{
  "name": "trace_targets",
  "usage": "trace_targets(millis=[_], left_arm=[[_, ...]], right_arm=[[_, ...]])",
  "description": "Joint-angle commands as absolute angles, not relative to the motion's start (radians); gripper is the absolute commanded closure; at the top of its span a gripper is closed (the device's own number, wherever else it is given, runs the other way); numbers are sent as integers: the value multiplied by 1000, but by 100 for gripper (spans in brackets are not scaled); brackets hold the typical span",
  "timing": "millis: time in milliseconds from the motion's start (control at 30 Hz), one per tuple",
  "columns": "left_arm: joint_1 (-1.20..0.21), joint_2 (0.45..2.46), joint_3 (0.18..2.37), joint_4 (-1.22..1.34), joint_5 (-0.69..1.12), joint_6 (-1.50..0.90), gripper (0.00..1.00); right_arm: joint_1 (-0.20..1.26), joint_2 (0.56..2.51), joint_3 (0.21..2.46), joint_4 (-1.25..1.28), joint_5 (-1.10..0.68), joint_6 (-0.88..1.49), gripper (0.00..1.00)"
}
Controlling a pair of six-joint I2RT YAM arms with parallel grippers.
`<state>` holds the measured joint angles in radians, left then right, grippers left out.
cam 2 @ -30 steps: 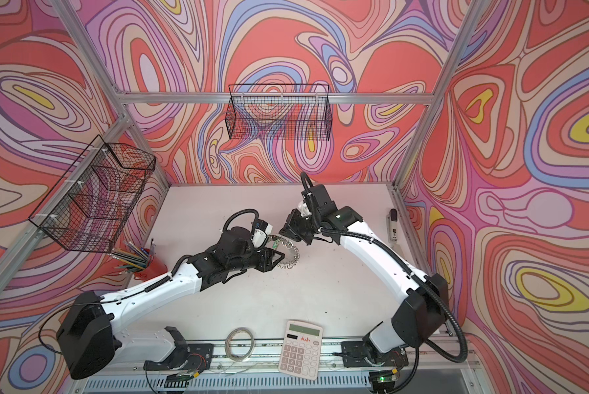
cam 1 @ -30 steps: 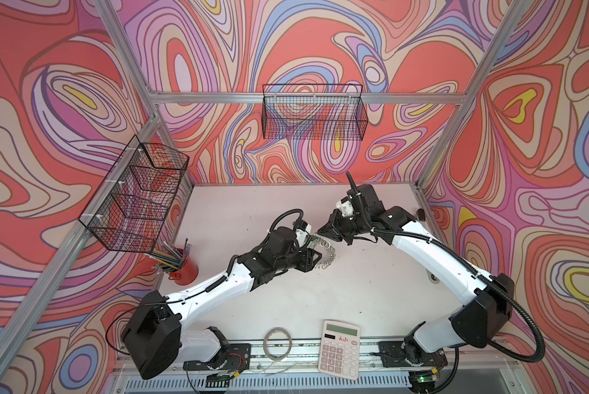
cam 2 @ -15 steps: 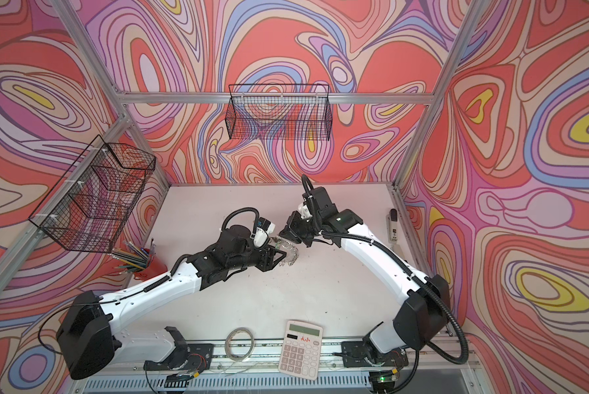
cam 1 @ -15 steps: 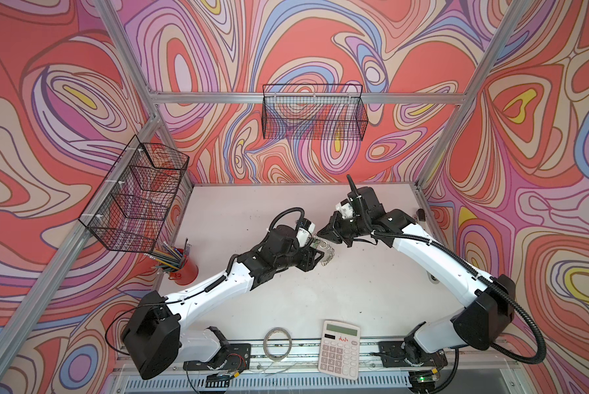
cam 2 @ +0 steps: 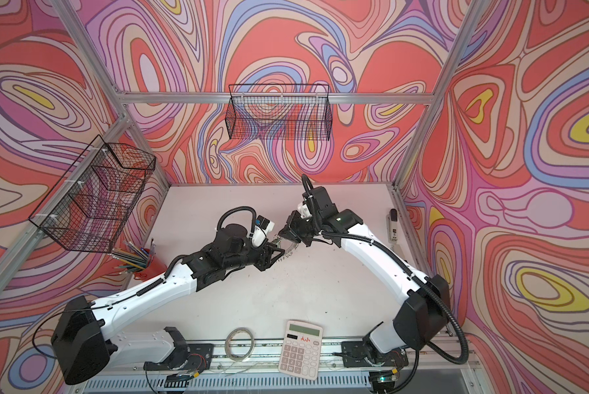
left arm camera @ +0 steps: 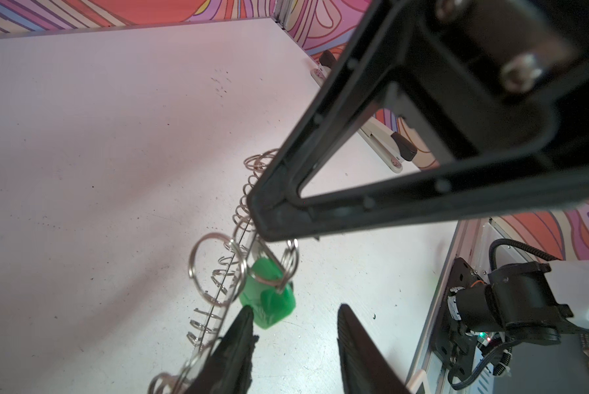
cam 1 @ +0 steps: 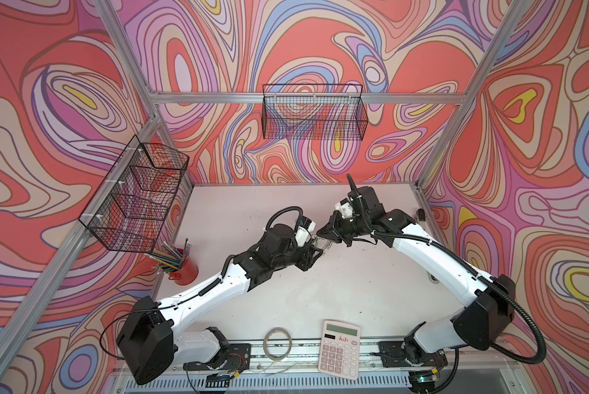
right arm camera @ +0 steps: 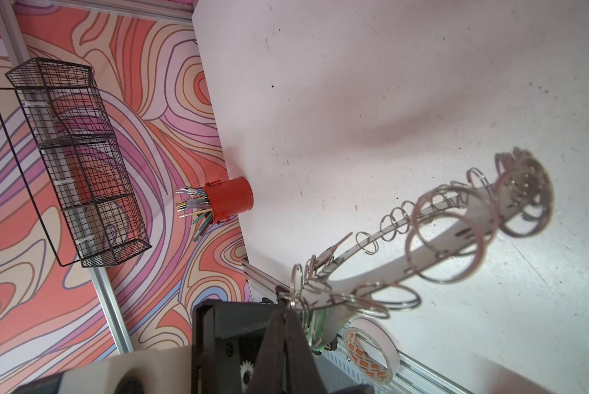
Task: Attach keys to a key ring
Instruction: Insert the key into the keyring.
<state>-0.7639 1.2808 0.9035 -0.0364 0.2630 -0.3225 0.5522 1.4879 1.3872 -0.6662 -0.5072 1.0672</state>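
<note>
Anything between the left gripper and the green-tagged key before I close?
Nothing visible. The key's green oval plastic tag hangs just ahead of the open left gripper, by one fingertip. The grey clip-fringed metal key ring, pinched by the right gripper, runs beside that finger, not across the gap.

A flat white rectangular tabletop (cam 1: pixel 238 211), speckled with small dark marks, is carrying a few things. A red cylindrical cup (cam 1: pixel 183 269) is standing at its left edge, with coloured pencils (cam 1: pixel 168 257) fanning out of it; a white plastic calculator (cam 1: pixel 340 349) with a grey display is lying at the front edge, overlapping the aluminium rail (cam 1: pixel 303 348); just beside it, on its left, a thin pale hoop of tape (cam 1: pixel 278 343) is lying flat, also reaching over that rail; a long white stapler-like tool (cam 2: pixel 393 225) with black ends is lying along the right edge.
</note>
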Motion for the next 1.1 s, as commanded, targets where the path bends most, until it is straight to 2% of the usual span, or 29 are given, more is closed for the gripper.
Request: trace_targets(millis=[0, 433, 767, 1067], left_arm=[[-752, 1289, 930, -31, 227, -306, 60], [-738, 1322, 954, -2, 224, -313, 72], [-724, 1318, 953, -68, 253, -299, 99], [-716, 1281, 897, -107, 260, -314, 100]], right_arm=[[554, 1458, 1386, -643, -517, 1082, 100], [554, 1454, 1358, -619, -544, 1089, 100], [553, 1468, 1387, -630, -559, 1066, 100], [532, 1465, 1420, -659, -564, 1039, 100]])
